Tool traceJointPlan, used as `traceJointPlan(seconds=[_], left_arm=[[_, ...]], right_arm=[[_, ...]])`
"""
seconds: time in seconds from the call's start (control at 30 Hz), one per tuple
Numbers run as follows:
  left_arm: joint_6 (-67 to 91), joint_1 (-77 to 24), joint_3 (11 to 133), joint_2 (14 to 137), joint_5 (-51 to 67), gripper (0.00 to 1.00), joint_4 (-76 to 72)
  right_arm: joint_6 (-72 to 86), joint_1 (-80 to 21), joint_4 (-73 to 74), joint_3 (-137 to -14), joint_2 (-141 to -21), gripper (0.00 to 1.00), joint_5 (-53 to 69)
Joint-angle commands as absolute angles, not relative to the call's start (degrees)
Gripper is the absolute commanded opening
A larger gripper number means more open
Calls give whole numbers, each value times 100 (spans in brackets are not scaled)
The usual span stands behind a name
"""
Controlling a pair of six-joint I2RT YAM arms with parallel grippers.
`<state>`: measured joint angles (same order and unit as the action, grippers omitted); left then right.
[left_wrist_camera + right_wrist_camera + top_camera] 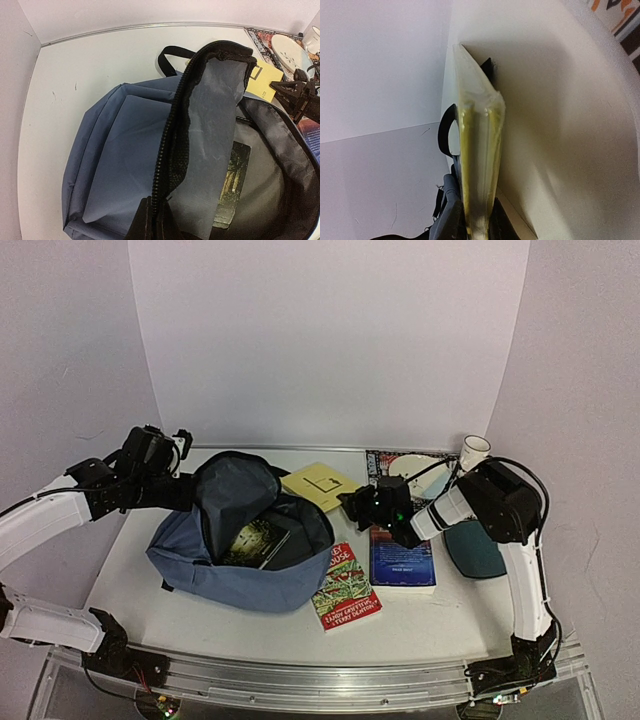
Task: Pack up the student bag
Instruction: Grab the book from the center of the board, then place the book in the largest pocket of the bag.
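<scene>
The slate-blue student bag [215,565] lies open on the left part of the table, a dark book [255,540] inside it. My left gripper [156,220] is shut on the bag's zippered flap edge [172,145] and holds the flap [232,490] up. My right gripper [480,227] is shut on a thin yellow book [477,150], seen edge-on, and holds it just behind the bag's opening [318,485]. The bag's black handle [446,130] shows beside the yellow book.
A red-and-green book [345,588] and a blue book [402,560] lie right of the bag. A patterned mat with a white plate [420,465], a white cup [474,450] and a dark teal object [475,545] stand at the back right.
</scene>
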<state>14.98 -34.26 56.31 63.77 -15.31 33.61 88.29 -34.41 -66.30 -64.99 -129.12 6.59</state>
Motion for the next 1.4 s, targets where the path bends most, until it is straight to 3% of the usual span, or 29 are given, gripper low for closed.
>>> traceJointPlan(seconds=[0.0, 0.57, 0.73, 1.0, 1.37], left_arm=[[1464, -3366, 6046, 6339, -1582, 0, 3184], [1380, -3366, 6182, 6330, -762, 0, 2639], [1490, -3366, 6253, 6513, -929, 0, 2559], [1667, -3366, 6417, 6837, -889, 0, 2208], [2037, -3367, 6481, 6979, -1230, 0, 1877]], right_arm=[[8680, -3380, -6784, -6447, -12450, 0, 753], [8080, -3197, -6498, -5154, -9924, 0, 1076], [7761, -3184, -5426, -4892, -8855, 0, 1264], [7703, -3399, -4464, -4966, -8311, 0, 1968], [7301, -3725, -3113, -4761, -7463, 0, 1766]])
